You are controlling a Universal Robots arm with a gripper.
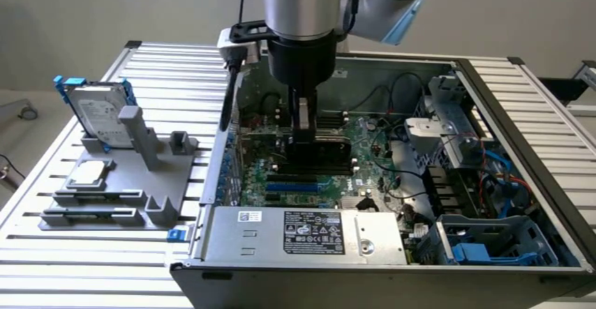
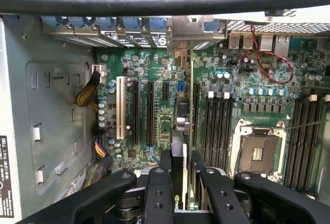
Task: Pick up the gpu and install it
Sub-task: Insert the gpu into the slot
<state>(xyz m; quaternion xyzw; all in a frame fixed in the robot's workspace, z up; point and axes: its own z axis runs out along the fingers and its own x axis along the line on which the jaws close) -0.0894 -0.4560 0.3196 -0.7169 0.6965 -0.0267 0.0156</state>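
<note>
Counter (image 1: 112, 260) carries the open computer case (image 1: 279, 284), motherboard (image 1: 373, 166) exposed. I hold the gpu (image 1: 322, 157) inside the case, low over the board and edge-down, my jaws clamped on both its faces. Step in hand, as I judge it: insertion, seating unconfirmed. The next move calls for the card's edge square over an expansion slot (image 2: 150, 113), then straight, even pressure.

**Silver and black**

The arm (image 1: 300, 9) is a brushed silver cylinder with a pale blue joint cap (image 1: 403, 21). Its end effector (image 1: 303, 140) is matt black, the fingers (image 2: 157, 197) dotted with small screws. A thick black cable (image 2: 154, 2) runs beside it.
</note>
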